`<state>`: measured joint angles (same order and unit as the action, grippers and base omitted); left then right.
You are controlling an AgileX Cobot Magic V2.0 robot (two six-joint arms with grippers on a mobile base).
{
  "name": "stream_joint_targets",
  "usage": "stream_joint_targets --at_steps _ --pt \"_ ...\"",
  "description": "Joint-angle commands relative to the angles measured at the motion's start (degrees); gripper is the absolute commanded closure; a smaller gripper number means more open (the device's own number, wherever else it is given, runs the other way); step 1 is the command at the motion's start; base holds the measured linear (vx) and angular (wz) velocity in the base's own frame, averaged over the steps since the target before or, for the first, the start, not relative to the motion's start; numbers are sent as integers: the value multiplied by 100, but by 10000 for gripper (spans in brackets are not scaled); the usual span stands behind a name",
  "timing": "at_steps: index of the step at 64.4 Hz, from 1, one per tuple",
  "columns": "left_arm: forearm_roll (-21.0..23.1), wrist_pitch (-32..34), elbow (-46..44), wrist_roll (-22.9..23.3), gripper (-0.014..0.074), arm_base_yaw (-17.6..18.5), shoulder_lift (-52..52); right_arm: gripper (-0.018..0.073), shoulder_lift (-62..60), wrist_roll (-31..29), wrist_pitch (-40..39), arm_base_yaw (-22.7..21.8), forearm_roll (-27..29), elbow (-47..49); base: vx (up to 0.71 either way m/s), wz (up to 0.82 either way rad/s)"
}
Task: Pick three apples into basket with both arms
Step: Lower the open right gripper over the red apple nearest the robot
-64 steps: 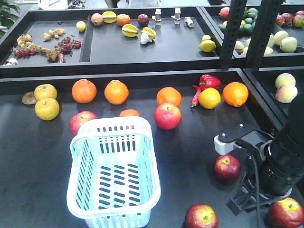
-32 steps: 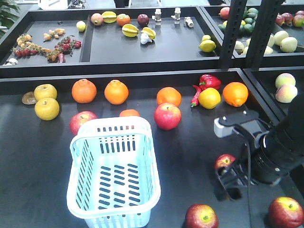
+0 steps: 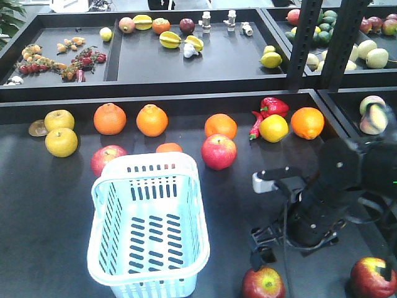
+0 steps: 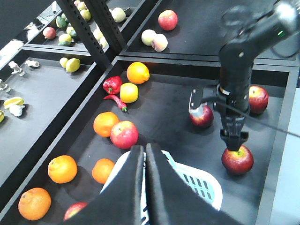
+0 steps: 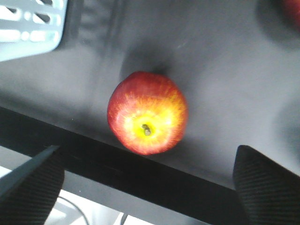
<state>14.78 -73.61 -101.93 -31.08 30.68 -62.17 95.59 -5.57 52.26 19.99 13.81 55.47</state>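
The pale blue basket (image 3: 149,248) stands at front left, and nothing shows inside it. One dark red apple (image 3: 263,283) lies by the table's front edge, a second (image 3: 372,277) at the front right corner. A third (image 4: 202,117) shows in the left wrist view, behind the right arm, and partly in the right wrist view. My right gripper (image 5: 150,187) is open wide, hovering just above the front apple (image 5: 147,119) without touching it; it also appears as the right gripper (image 4: 234,139) in the left wrist view. My left gripper (image 4: 144,157) is shut on nothing, high above the table.
Two pinkish-red apples (image 3: 218,152) (image 3: 108,158), several oranges (image 3: 152,120), yellow pears (image 3: 61,141), a lemon (image 3: 273,128) and red peppers (image 3: 273,105) lie behind the basket. Raised bins of fruit line the back. The table's front edge (image 5: 140,173) runs just beneath the front apple.
My right arm has swung left and toward the table's front edge, from beside the middle apple to above the front apple. In the front view it now hides the middle apple.
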Motion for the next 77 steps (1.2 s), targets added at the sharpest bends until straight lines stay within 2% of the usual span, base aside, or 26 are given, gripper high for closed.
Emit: stream_joint_targets --at_steps 1,18,31,77 --pt "115 305 -135 22 603 32 26 -141 -4 -162 -67 7 151 138 0 0" --pt "115 305 -135 22 603 32 26 -138 212 -178 -230 7 161 138 0 0" --pt "115 305 -135 22 603 32 26 -131 370 -276 -575 7 420 138 0 0" --pt "115 305 -135 22 603 32 26 -117 937 -460 -615 7 534 138 0 0"
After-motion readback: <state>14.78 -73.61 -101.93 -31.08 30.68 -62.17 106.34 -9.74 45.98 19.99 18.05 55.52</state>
